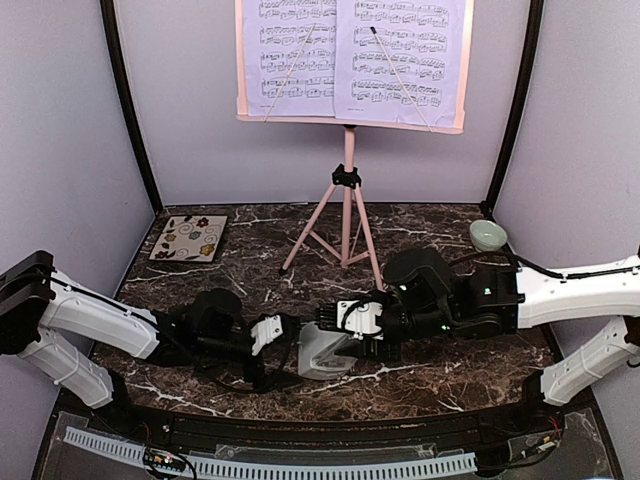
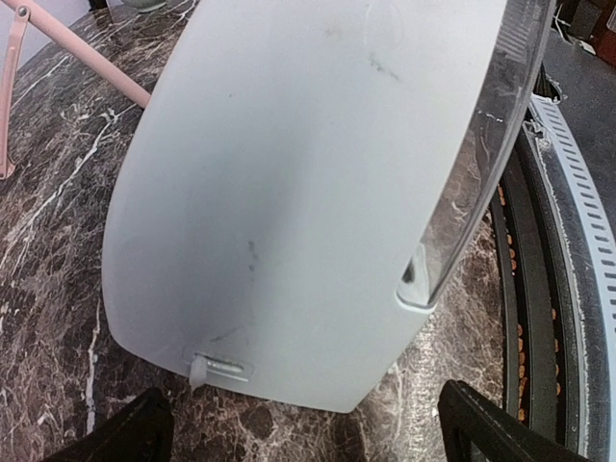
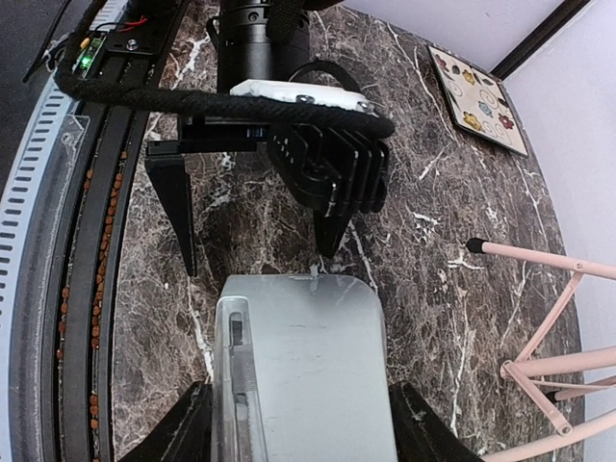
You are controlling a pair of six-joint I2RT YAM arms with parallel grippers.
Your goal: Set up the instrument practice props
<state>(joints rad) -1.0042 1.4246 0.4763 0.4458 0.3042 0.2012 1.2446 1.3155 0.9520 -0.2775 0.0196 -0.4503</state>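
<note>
**Position.** The metronome [image 1: 322,353] is held up off the desk [image 1: 250,262], near the front edge and between the two arms. The music stand [image 1: 348,205] is upright at the back of the desk, well apart from it, with both sheet-music pages [image 1: 352,52] on its tray.

**Tool state.** The right tool [image 3: 300,404] is clenched on the metronome, with one finger on each flank of the body. The left tool [image 2: 308,428] is released. Its jaws are spread wide just beside the metronome's other end and carry nothing.

**Handling.**
- The shell appears to be rigid, smooth plastic and is probably light.
- The body tapers, so a pinch can slide toward the narrow end.
- A clear cover [image 2: 486,164] runs along one face. Treat it as the weak part.

**Where to grip.** Grip across the two opaque flanks, close to the wide base and clear of the cover. When standing the metronome upright, lower the base flat, because the narrow top probably tips easily.
</note>
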